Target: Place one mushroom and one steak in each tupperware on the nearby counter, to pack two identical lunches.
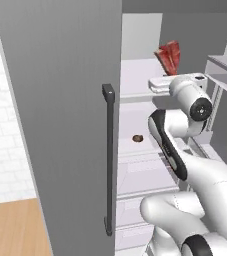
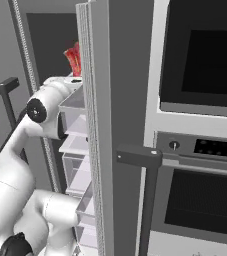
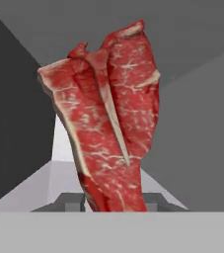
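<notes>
In the left base view the desk (image 1: 15,230) shows at seven o'clock, beside the grey fridge door (image 1: 60,125) with its dark handle (image 1: 108,160). Past it, a mushroom (image 1: 138,138) lies on a white shelf (image 1: 135,127). Farther in, at one o'clock, the steak (image 3: 108,133) stands on end, the jaws pinching its lower edge.
</notes>
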Available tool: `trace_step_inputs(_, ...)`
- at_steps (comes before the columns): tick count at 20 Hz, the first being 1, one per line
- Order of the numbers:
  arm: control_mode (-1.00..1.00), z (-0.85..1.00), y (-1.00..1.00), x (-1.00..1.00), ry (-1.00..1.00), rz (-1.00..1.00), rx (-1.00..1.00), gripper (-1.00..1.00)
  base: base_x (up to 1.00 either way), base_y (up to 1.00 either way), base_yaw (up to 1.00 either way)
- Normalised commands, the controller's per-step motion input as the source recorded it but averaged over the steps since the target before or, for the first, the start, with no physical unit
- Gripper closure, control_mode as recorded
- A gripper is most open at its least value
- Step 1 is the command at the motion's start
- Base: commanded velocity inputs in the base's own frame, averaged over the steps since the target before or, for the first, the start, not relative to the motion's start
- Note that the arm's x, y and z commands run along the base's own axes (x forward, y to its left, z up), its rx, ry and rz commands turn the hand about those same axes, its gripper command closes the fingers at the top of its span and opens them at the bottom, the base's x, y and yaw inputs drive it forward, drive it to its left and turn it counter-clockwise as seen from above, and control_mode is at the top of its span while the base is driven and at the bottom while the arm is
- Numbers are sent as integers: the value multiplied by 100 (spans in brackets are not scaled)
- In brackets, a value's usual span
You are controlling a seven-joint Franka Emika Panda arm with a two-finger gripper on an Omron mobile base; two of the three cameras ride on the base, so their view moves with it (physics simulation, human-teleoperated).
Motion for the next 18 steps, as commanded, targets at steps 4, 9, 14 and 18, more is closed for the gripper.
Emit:
trace_step_inputs(4, -100, 32, 15, -100, -15, -1, 0, 100, 0, 0, 0)
trace_step_inputs(9, -100, 3, 26, -100, 25, 0, 0, 100, 0, 0, 0)
trace_step_inputs(14, -100, -7, 11, -100, 39, 0, 0, 100, 0, 0, 0)
trace_step_inputs(18, -100, -28, 0, -100, 31, 0, 0, 100, 0, 0, 0)
